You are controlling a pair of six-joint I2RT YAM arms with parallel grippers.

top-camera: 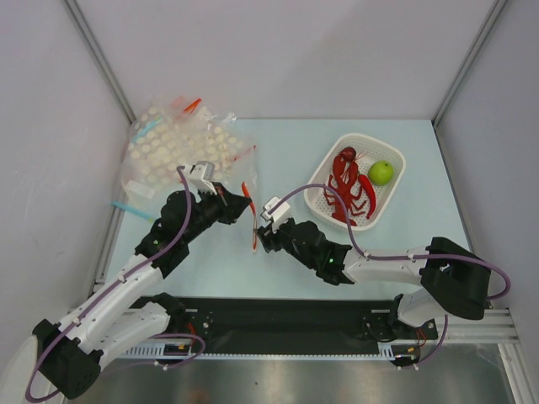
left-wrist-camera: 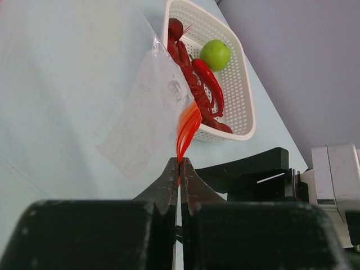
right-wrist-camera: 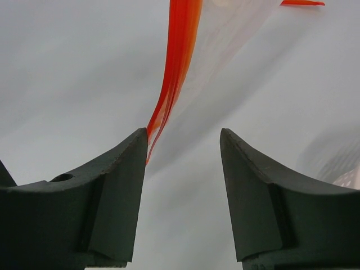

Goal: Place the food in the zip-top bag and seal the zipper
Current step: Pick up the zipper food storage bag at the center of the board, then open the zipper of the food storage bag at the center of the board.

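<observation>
While the worktop (top-camera: 295,151) offers free room near its middle, the heap of spare bags (top-camera: 181,147) in its far left corner lies close behind the left arm. A wide swing there could drag one along.

Toward the far right edge sits the white basket (top-camera: 394,187). It looks light, and I judge it could slide or tip if something snags in its mesh.

The zip-top bag (left-wrist-camera: 146,112) is held near the middle of the worktop, well apart from the basket. It is limp and clear, and seems lifted off the surface, though the film is too faint in the top view to be sure.

The lobster (top-camera: 347,181) lies in the basket, so the food is not yet bagged. Its thin legs and claws are the likely snag, both on the mesh and on the bag's mouth.

The left gripper (left-wrist-camera: 179,164) is pressed together on the zipper (left-wrist-camera: 188,126), apparently pinching both lips, which would hold the mouth closed. The right gripper (right-wrist-camera: 183,140) is spread with nothing between its jaws, one finger just beside the strip's end.

If it closes on both layers, or misses the thin edge, the bag will not open. A hard pull could also tear the strip out of the left pinch.

The green fruit (top-camera: 381,172) beside the lobster could be grabbed by mistake.
</observation>
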